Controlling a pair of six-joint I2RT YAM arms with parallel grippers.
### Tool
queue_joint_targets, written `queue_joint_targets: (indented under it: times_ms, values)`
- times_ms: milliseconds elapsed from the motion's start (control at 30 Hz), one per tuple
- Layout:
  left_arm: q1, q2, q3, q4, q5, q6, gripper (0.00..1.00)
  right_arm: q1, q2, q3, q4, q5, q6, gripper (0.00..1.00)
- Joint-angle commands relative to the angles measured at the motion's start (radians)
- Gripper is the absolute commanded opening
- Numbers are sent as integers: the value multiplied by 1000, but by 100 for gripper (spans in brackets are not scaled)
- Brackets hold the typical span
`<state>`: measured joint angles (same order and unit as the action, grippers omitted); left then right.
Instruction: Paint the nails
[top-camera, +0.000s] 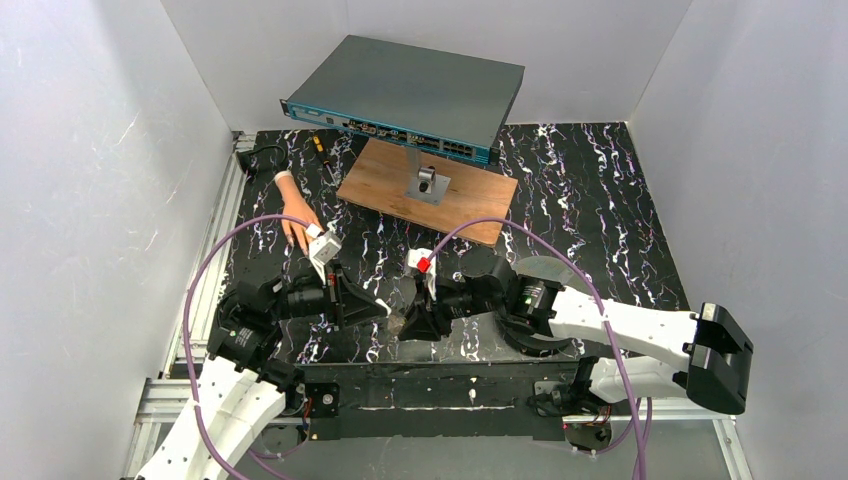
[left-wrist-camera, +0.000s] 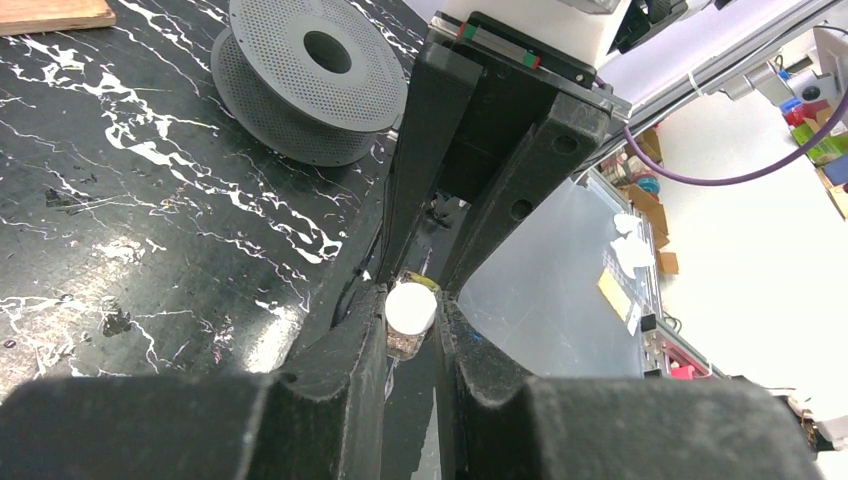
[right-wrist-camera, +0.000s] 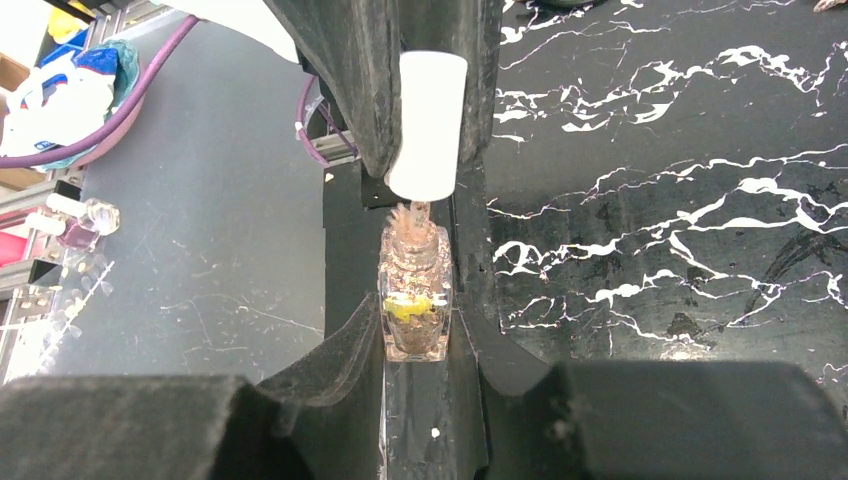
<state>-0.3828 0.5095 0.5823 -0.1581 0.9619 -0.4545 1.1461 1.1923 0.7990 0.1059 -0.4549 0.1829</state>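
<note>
The peach mannequin hand (top-camera: 293, 213) lies at the back left of the black marbled mat, fingers pointing toward me; its nails are too small to make out. In front of it my two grippers meet tip to tip over a small glass bottle (right-wrist-camera: 415, 300). My right gripper (right-wrist-camera: 415, 335) is shut on the bottle's body. My left gripper (left-wrist-camera: 411, 312) is shut on the bottle's white cap (left-wrist-camera: 411, 307). In the right wrist view the cap (right-wrist-camera: 427, 125) sits just above the bare threaded neck (right-wrist-camera: 413, 225). In the top view only the right gripper (top-camera: 412, 322) is well short of the hand.
A network switch (top-camera: 410, 95) stands raised on a metal post over a wooden board (top-camera: 400, 190) at the back. A grey filament spool (left-wrist-camera: 300, 80) lies on the mat under my right arm. A dark cable (top-camera: 262, 155) lies at the back left. White walls close three sides.
</note>
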Motion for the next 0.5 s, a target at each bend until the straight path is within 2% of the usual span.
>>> queue_joint_targets:
  times_ms: [0,467]
  values:
    - [-18,5,11,9,34,-5,0,4,3,66,35,3,-12,1]
    - [-62,29,9,4,38,-3,0,4,-1,82,19,2,-20,1]
